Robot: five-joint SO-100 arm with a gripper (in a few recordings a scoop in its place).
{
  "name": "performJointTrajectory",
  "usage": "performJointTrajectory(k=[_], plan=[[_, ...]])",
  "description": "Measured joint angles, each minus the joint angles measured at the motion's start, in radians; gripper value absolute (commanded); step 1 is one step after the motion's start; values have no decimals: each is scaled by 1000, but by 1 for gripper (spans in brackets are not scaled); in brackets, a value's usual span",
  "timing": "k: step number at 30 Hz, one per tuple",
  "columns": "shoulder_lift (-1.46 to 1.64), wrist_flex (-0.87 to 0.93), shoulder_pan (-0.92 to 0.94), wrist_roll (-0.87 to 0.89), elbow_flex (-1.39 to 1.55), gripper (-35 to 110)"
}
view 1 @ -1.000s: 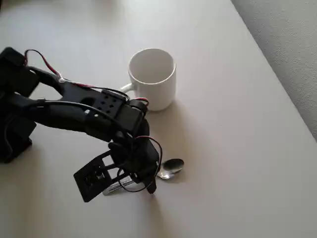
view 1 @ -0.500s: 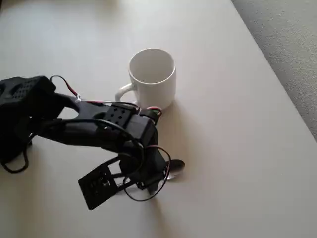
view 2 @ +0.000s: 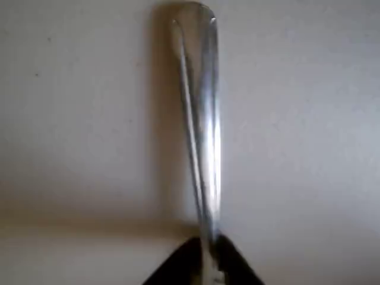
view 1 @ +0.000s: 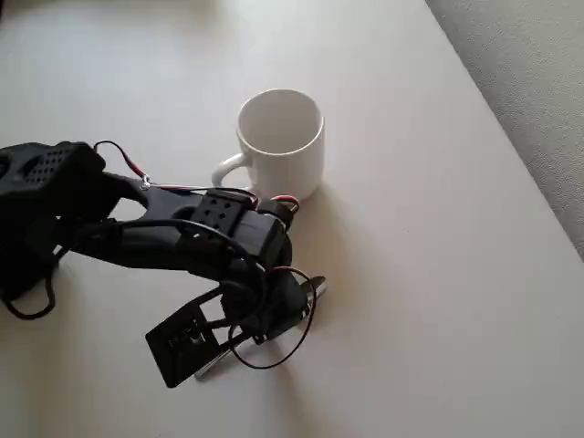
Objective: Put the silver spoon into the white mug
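1. Closest, in the wrist view, the hand (view 2: 205,261) shows as two dark fingertips (view 2: 178,267) at the bottom edge, closed tightly on the silver spoon (view 2: 202,119).
2. The spoon's slim, ridged handle runs straight up the picture from between those tips, with its rounded end near the top edge; it is blurred from being so near the lens.
3. Behind the handle lies the pale tabletop (view 2: 309,119), with a soft shadow just to the left of the metal.
4. From the overhead view, the black arm (view 1: 182,237) reaches in from the left edge and bends down toward the lower middle of the tabletop (view 1: 429,301).
5. The hand (view 1: 265,319) is mostly hidden under the wrist and loops of red and black wire.
6. A short piece of the spoon (view 1: 315,287) pokes out at the right of the wrist, and another short piece shows at the lower left; whether the spoon touches the tabletop I cannot tell.
7. Farther up the picture, the white mug (view 1: 280,141) stands upright, apart from the hand, its mouth open to the camera.
8. Its loop handle points left, toward the arm.
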Motion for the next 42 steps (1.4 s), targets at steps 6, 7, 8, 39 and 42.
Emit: performJointTrajectory(k=[6,7,8,39,42], plan=[[0,0,0,-48,0,-2],[0,0,3,-54,-3,-2],[-2,2,8,-60,-6,-2],[9,14,44,-143,-3,-2],[9,14,44,-143,-3,-2]])
